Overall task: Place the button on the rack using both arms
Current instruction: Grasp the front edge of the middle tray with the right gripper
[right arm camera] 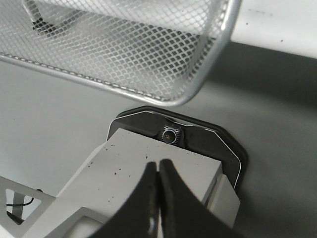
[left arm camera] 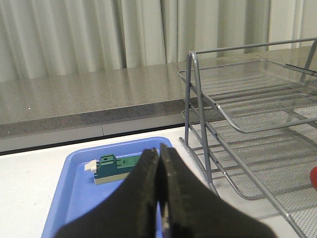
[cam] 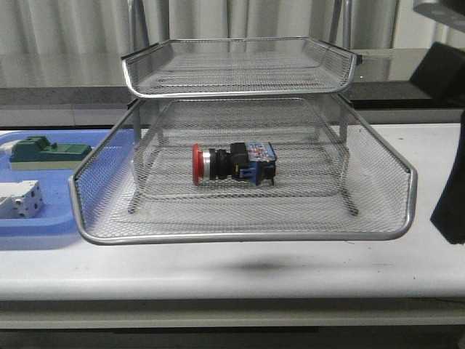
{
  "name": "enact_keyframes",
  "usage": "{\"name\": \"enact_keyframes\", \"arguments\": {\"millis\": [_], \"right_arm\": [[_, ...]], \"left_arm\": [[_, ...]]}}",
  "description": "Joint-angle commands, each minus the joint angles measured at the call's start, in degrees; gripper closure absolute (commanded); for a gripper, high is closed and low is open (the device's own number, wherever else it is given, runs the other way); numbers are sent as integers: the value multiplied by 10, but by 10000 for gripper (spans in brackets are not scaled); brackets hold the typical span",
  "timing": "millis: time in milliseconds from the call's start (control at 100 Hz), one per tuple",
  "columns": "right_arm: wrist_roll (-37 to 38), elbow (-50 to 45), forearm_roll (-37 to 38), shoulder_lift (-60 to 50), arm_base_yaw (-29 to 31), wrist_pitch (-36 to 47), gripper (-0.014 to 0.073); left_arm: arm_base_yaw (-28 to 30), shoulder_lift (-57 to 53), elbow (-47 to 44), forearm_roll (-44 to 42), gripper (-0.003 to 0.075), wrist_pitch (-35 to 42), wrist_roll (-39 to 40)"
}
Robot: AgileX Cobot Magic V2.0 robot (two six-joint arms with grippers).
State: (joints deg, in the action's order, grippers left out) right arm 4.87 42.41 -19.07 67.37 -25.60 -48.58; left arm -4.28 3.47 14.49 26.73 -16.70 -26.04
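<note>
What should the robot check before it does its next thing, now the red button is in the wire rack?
1. Button inside the rack: ok, it lies on its side in a lower tier.
2. Button free of both grippers: ok, nothing touches it.
3. Left gripper empty: ok, fingers shut together with nothing between, above the blue tray.
4. Right gripper empty: ok, fingers shut on nothing, near the rack's corner.
5. Right arm clear of the rack rim: cannot tell, the corner looks close.
6. Green block and white-grey block sitting in the tray: ok.
</note>
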Motion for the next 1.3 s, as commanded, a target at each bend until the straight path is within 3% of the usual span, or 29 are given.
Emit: {"name": "enact_keyframes", "arguments": {"millis": [0, 260, 560, 1290], "right_arm": [[-2, 16, -14, 4, -12, 23, 693], [1, -8, -19, 29, -59, 72, 693], [4, -48, -21, 30, -97, 189, 693], [5, -57, -20, 91, -100, 304, 693]], "left_arm": [[1, 5, 15, 10, 741, 44, 4], [1, 5, 15, 10, 741, 44, 4], [1, 5, 15, 10, 741, 44, 4], [1, 5, 15, 10, 741, 44, 4]]}}
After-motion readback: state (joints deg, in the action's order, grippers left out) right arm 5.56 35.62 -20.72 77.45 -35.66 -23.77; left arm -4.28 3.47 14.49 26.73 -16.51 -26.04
